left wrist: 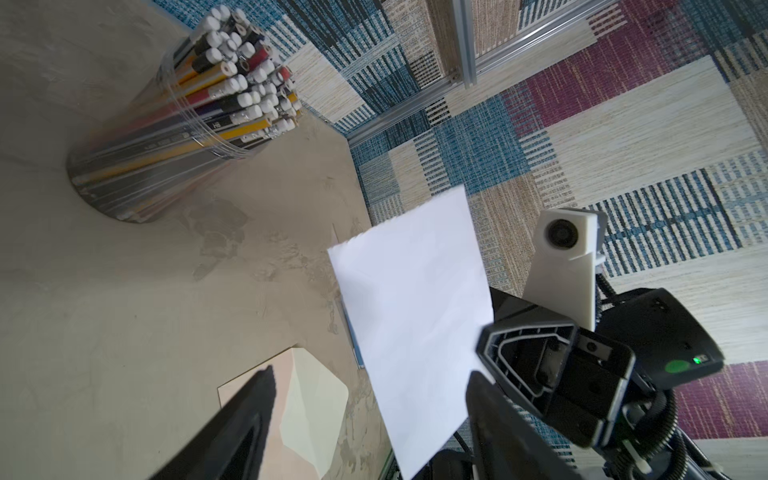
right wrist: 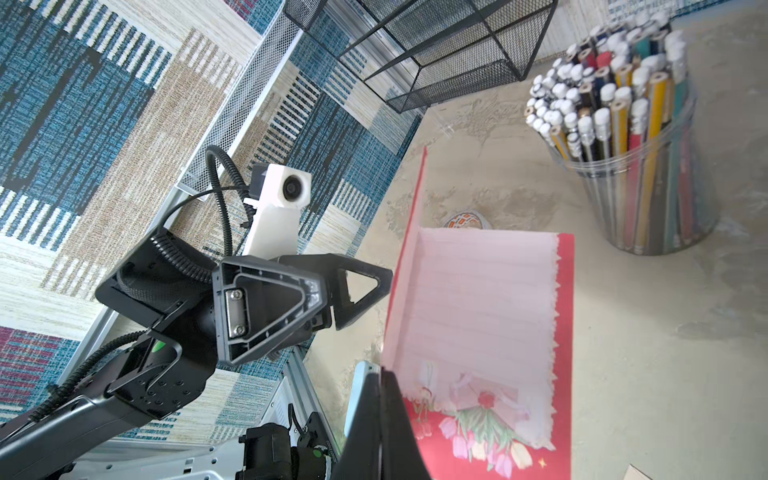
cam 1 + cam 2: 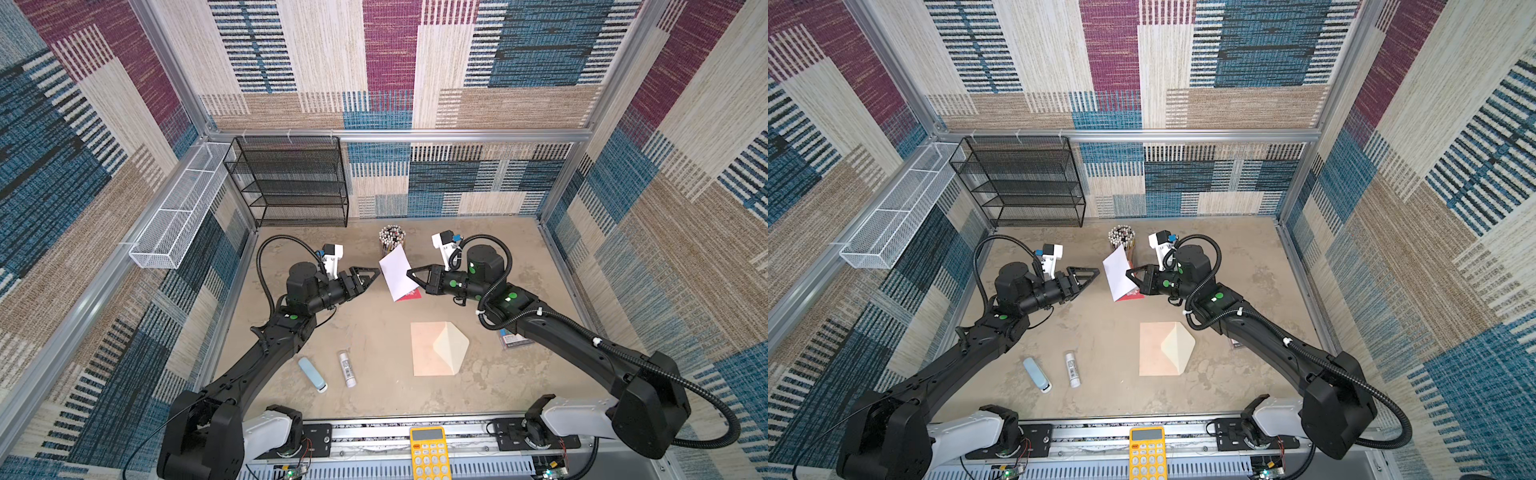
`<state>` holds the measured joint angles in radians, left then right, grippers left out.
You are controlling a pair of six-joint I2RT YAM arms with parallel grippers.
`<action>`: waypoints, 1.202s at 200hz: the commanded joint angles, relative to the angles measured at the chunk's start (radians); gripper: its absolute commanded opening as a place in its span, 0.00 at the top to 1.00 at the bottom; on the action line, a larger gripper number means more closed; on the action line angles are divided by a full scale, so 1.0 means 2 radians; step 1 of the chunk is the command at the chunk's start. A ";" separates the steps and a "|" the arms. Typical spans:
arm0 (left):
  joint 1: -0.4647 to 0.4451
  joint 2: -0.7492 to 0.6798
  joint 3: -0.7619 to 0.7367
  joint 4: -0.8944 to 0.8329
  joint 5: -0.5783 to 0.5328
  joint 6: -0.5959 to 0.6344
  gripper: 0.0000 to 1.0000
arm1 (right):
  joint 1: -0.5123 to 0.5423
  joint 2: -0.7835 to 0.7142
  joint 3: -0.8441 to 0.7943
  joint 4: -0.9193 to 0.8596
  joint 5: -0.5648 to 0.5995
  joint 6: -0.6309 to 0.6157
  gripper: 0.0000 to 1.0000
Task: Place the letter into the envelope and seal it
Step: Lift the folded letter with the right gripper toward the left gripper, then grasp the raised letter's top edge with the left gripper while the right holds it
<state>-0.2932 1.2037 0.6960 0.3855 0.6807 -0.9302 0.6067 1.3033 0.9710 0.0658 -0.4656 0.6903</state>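
Note:
My right gripper [image 3: 410, 275] [image 3: 1128, 274] [image 2: 380, 376] is shut on the letter [image 3: 397, 272] [image 3: 1117, 272] and holds it tilted above the back of the table. The letter shows a white face in the left wrist view [image 1: 415, 316]. In the right wrist view it shows pale pink lined paper on red with flowers [image 2: 478, 316]. My left gripper [image 3: 376, 272] [image 3: 1096, 272] [image 1: 370, 374] is open just left of the letter's edge; whether it touches I cannot tell. The peach envelope [image 3: 428, 353] [image 3: 1156, 353] [image 1: 311, 407] lies flat nearer the front, its cream flap raised.
A clear cup of pencils [image 3: 392, 237] [image 2: 623, 137] stands just behind the letter. A glue stick [image 3: 347, 368] and a pale blue tube [image 3: 311, 374] lie front left. A black mesh shelf [image 3: 291, 183] is at the back, a yellow calculator [image 3: 428, 453] at the front rail.

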 commanded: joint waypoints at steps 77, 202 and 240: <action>-0.018 0.049 0.006 0.102 -0.005 -0.046 0.33 | -0.005 -0.008 -0.026 0.091 -0.052 0.032 0.99; -0.026 0.061 0.020 0.108 0.002 -0.045 0.60 | -0.009 0.006 -0.038 0.101 -0.080 0.036 0.99; -0.026 0.057 0.021 0.106 0.003 -0.041 0.69 | -0.013 0.007 -0.044 0.091 -0.074 0.029 0.97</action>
<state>-0.3450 1.3270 0.7296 0.5640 0.6796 -1.0195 0.5835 1.3167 0.8906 0.2409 -0.6094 0.7578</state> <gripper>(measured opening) 0.324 0.049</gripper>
